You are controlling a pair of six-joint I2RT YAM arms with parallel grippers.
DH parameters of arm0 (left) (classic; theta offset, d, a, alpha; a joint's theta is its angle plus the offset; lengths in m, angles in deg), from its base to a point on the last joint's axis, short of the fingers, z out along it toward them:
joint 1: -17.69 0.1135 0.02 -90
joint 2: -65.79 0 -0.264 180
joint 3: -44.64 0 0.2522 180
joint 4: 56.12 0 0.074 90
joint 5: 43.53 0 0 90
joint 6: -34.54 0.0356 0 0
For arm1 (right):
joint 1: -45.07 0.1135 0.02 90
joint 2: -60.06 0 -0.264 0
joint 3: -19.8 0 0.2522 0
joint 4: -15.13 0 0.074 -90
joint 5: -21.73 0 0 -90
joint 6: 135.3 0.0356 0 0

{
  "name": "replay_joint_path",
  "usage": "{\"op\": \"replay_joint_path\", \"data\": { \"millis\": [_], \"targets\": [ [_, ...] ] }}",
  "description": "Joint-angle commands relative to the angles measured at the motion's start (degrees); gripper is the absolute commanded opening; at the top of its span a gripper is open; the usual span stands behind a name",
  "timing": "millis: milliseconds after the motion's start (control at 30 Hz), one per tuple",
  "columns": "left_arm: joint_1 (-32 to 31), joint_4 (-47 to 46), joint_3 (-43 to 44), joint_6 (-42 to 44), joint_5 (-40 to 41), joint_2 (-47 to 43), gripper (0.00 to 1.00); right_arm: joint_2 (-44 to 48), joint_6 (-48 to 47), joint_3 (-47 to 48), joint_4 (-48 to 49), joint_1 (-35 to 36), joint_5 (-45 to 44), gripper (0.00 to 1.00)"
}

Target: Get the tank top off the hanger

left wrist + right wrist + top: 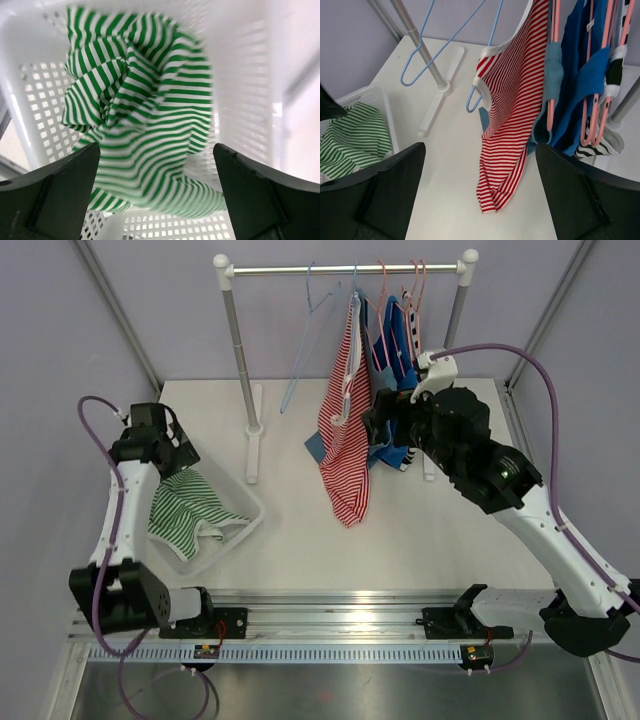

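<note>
Basket (252, 515) holds green striped top (185, 510); left end effector (156, 152) released above; right end effector (480, 150) released.

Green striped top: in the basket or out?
In. The green striped top lies crumpled inside the white basket, its perforated walls around it; the open left gripper holds nothing.
</note>
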Motion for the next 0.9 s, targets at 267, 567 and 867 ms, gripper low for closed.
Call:
{"op": "replay_joint_path", "data": {
  "millis": [267,567,867],
  "targets": [
    [-12.58,-8.29,-4.23,2.96,-5.51,-35.61,0.99,-25.38,-4.36,30.86,-8.97,-0.12,-14.88,0.89],
    [-17.08,-12.18,-18.48,4.37,-4.11,-44.16,0.99,-43.32,-9.91,51.95,-9.75,-3.54,-16.74,0.70],
    [-20.51,-12.71,-19.98,4.55,-6.92,-44.77,0.99,-50.98,-11.66,56.98,-6.51,-5.92,-16.21,0.53]
  ]
}}
